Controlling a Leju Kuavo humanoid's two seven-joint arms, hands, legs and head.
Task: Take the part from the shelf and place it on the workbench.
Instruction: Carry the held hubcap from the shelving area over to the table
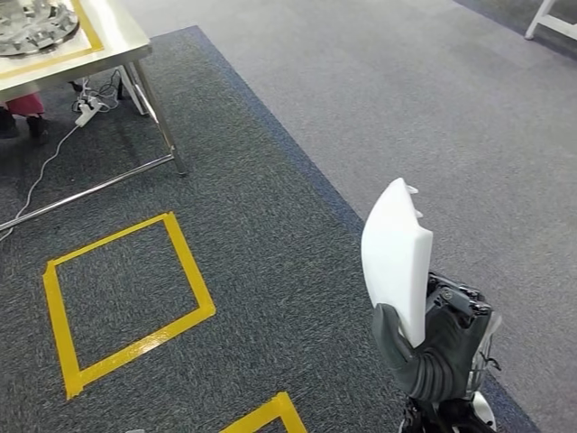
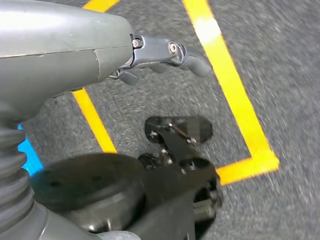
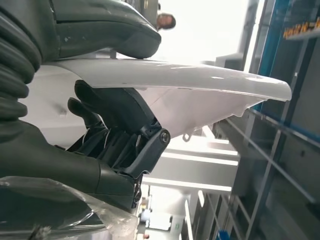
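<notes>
right hand (image 1: pixel 435 347): clamped round the low end of the white part (image 1: pixel 395 257), standing upright
left hand (image 2: pixel 166 52): hanging, fingers apart, empty
workbench (image 1: pixel 102 45): well off, ahead-left
risk: thin grip, part could tip out mid-walk

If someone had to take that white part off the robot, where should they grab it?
Probably the upper half of the white part, from the side facing away from the right robot hand. That hand clamps only its lower end, so the broad, thin top stands free, with a plain tip uppermost.
</notes>
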